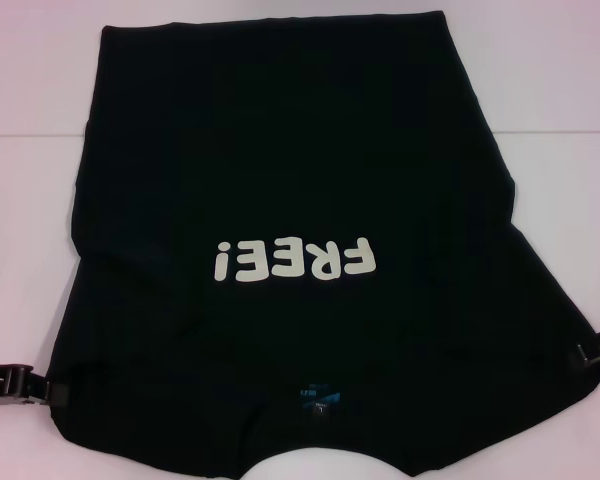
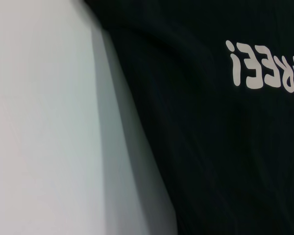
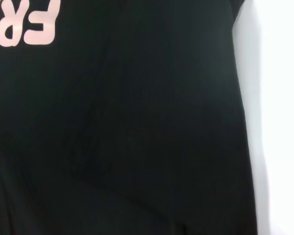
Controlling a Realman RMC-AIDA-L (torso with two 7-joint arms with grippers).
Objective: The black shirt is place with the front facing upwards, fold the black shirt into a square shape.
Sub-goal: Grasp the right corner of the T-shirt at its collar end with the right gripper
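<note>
Black shirt (image 1: 290, 180) flat on white table (image 1: 30, 200), lettering up, collar nearest me. My left gripper (image 1: 42, 388) pinching near-left corner, right gripper (image 1: 588, 352) pinching near-right edge.

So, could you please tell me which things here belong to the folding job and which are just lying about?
Job:
- black shirt, print up
- left pincer at its left edge
- right pincer at its right edge

Lying about:
- nothing except the white table underneath
</note>
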